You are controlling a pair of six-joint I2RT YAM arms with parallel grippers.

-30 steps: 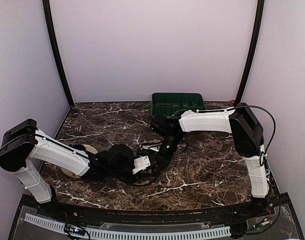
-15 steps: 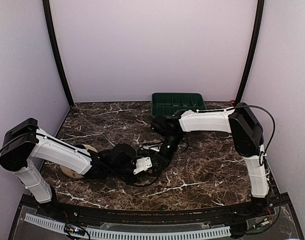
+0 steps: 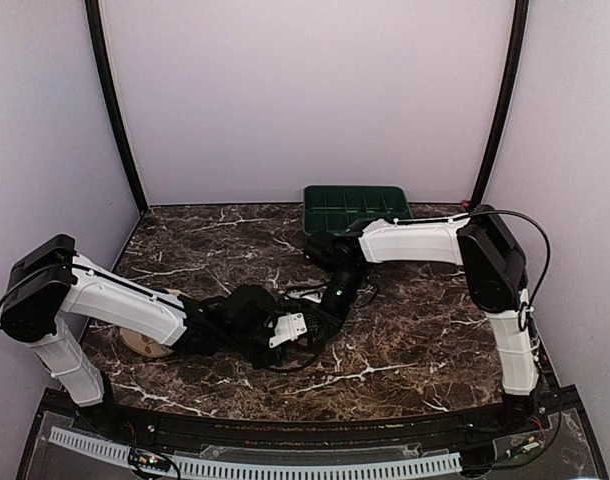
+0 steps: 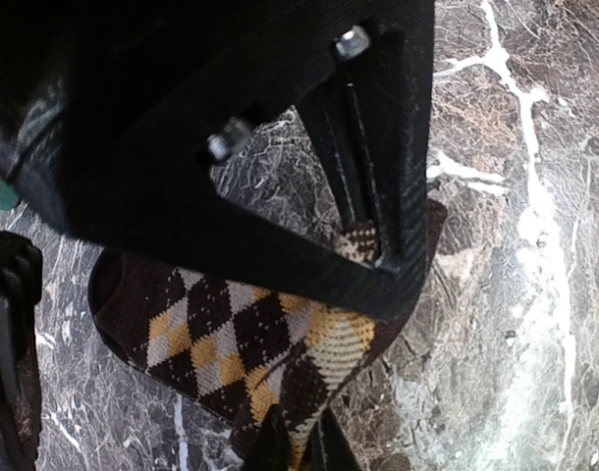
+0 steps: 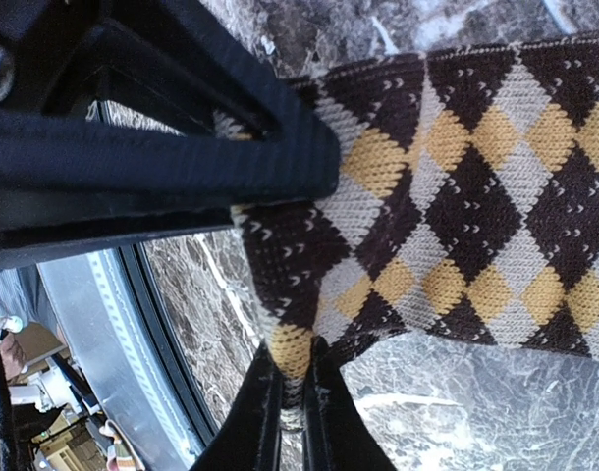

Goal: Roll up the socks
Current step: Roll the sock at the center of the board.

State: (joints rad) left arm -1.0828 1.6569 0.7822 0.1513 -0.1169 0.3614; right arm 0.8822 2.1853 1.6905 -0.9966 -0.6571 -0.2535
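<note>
One sock (image 4: 226, 339) with a brown, black and cream diamond check lies on the marble table. Its corner rises between the fingertips of my left gripper (image 4: 299, 424), which is shut on it. The right wrist view shows the same sock (image 5: 476, 196) spread flat, and my right gripper (image 5: 294, 358) is shut on a fold at its edge. The two grippers face each other closely at mid-table: left gripper (image 3: 303, 326), right gripper (image 3: 332, 303). From above, the arms hide the sock. No plain tan sock is in view.
A green tray (image 3: 355, 205) stands at the back of the table. A round cream dish (image 3: 145, 342) lies partly under my left arm. Black cables (image 3: 295, 358) loop on the marble below the grippers. The table's front rail (image 5: 113, 324) is close.
My left gripper has closed its fingers on the sock's corner and edged slightly down. The right arm has barely moved and keeps its grip.
</note>
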